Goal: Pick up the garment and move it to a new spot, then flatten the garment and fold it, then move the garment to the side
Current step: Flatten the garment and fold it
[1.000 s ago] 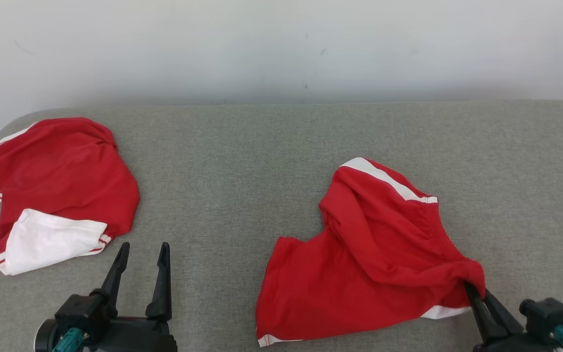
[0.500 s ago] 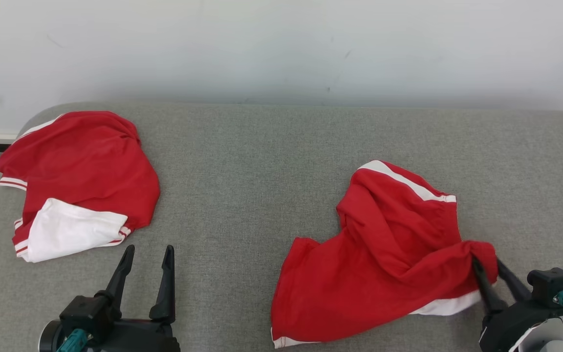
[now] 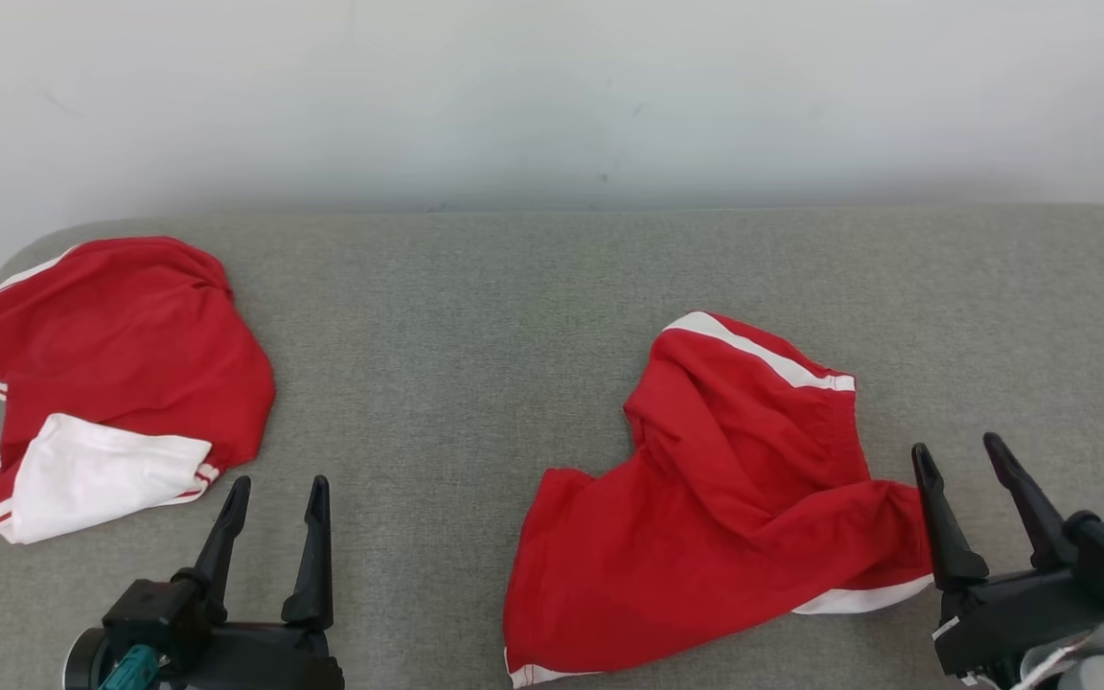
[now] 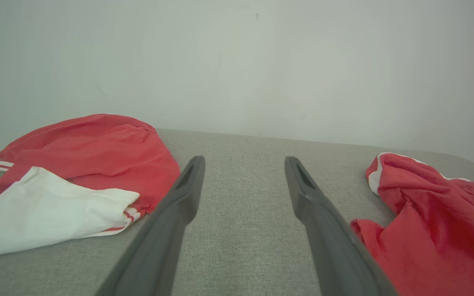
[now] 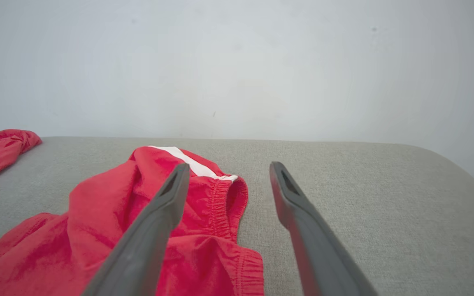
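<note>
Where our arms sit: both low at the near edge of the grey fabric surface [image 3: 475,316], fingers pointing away from us toward the far edge.
Right gripper [image 3: 955,447]: near the near right corner, tilted a little to the left; its jaws are spread wide and we see nothing between them.
Left gripper [image 3: 281,481]: toward the near left, fingers upright in the head view; jaws likewise spread and empty, bare fabric between them.
Garment [image 3: 734,498]: red with white stripes, crumpled in a heap right of centre, reaching almost to the near edge; its gathered waistband end lies just beside the right gripper's inner finger, and we cannot tell whether they touch.
In the way: in the right wrist view that inner finger crosses in front of the red cloth, while the outer finger stands over bare fabric.
Second garment [image 3: 111,355]: red with a white panel, bunched at the left edge, well apart from the first.
Wall [image 3: 552,96]: pale, behind the far edge.
</note>
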Motion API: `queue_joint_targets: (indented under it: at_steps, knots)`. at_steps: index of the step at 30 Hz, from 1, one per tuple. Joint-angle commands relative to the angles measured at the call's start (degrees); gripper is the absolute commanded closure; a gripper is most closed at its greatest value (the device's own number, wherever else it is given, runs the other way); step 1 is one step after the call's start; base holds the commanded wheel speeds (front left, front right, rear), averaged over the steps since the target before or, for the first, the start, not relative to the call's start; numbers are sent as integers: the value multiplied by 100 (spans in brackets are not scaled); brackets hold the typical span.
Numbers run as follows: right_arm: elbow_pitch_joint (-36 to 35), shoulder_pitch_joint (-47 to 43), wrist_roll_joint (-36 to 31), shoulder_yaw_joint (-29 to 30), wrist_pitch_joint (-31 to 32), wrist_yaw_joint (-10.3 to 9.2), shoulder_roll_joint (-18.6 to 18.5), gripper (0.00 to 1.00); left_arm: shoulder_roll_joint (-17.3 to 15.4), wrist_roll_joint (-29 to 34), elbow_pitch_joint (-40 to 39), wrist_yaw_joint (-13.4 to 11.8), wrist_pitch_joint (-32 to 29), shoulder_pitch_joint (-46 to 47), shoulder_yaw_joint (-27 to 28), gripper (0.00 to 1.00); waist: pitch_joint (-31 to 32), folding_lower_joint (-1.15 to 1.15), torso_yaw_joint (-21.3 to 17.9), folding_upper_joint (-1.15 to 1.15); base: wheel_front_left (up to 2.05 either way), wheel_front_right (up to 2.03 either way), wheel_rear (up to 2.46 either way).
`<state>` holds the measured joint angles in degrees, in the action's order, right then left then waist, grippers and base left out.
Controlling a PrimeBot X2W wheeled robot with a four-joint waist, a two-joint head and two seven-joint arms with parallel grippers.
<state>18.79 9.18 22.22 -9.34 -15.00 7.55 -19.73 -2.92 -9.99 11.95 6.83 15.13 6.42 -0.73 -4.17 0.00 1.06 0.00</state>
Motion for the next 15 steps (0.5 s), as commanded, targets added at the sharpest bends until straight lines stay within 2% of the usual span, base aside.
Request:
queue_joint_targets:
  at_steps: [1,8,11,15]
  knots:
    - [-193,-171,-85,110,-23,-13,76,0,0,36,-7,-3,4,-46,14,0,-25,0,-49,0,0,0,0]
    - [-1262,-684,-410,536,-24,-13,518,0,1,47,3,4,4,10,-17,0,-25,0,-85,0,0,0,0]
    - [-1475,-832,-520,602,-15,-13,638,0,2,49,22,12,4,18,-64,0,-21,0,-80,0,0,0,0]
    - [-1547,-910,-604,588,-15,-13,704,0,3,91,158,34,4,0,-398,0,-34,0,-65,0,0,0,0]
